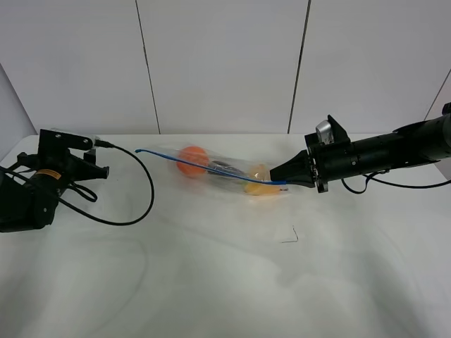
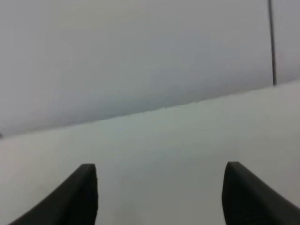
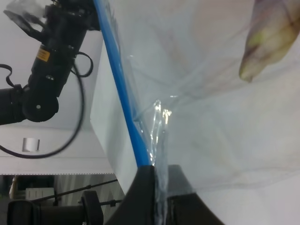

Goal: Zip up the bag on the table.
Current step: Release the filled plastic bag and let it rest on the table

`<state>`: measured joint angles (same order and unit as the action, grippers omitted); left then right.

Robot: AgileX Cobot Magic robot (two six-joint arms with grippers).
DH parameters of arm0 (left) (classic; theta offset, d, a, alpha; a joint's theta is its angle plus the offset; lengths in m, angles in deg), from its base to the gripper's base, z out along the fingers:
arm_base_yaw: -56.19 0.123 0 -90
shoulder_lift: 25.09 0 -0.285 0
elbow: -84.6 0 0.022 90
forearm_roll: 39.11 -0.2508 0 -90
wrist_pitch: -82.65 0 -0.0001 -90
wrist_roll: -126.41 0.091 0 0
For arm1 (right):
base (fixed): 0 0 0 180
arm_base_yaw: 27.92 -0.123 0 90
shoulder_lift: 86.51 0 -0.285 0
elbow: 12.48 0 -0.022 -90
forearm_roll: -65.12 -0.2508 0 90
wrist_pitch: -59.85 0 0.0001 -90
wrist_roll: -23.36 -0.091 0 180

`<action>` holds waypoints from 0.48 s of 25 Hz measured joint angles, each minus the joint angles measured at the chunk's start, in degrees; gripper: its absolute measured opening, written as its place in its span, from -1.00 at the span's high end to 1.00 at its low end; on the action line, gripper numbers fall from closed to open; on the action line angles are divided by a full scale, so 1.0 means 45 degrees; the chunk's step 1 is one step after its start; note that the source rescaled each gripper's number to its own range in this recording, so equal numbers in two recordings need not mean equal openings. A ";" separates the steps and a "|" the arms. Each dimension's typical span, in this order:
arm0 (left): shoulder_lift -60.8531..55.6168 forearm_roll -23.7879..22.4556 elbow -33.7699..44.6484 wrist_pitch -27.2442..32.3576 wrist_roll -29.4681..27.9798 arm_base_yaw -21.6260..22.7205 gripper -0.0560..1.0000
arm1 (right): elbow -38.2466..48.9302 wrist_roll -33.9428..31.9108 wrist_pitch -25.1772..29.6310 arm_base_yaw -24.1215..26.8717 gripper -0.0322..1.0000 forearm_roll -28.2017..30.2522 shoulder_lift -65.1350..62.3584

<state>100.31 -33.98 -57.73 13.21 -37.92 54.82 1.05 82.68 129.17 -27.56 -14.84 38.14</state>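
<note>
The clear bag (image 1: pixel 225 171) lies on the white table (image 1: pixel 211 274) at mid-back, with orange, purple and yellow produce inside. Its blue zip strip (image 1: pixel 211 168) runs from the far left end to my right gripper (image 1: pixel 287 181). The right gripper is shut on the bag's right end at the zip strip, seen close in the right wrist view (image 3: pixel 157 176) with the blue strip (image 3: pixel 123 93) leading away. My left gripper (image 1: pixel 91 156) is in the air at the table's left edge, away from the bag; in the left wrist view (image 2: pixel 159 187) its fingers (image 2: pixel 79 197) stand apart and hold nothing.
A black cable (image 1: pixel 134 190) loops above the table from the left arm toward the bag. A small dark wire piece (image 1: pixel 291 238) lies in front of the bag. White wall panels stand behind the table.
</note>
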 joint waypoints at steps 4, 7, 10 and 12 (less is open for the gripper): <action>0.0000 0.0026 0.0000 -0.0011 -0.2154 0.0001 -0.42 | 0.0000 0.0000 0.0000 0.0000 0.93 0.0000 0.0000; 0.0000 0.0026 0.0000 -0.0011 -0.2357 0.0001 -0.42 | 0.0000 -0.0023 0.0000 0.0000 0.93 0.0000 0.0000; 0.0000 -0.0013 0.0000 -0.0011 -0.1942 0.0001 -0.60 | 0.0000 -0.0023 0.0000 0.0000 0.93 0.0000 0.0000; 0.0000 -0.0028 0.0000 0.0096 -0.1776 0.0001 -0.79 | 0.0000 -0.0035 0.0000 0.0000 0.93 0.0000 0.0000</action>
<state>100.31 -34.10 -57.73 13.64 -45.91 54.82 1.05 82.52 129.17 -27.56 -14.84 38.14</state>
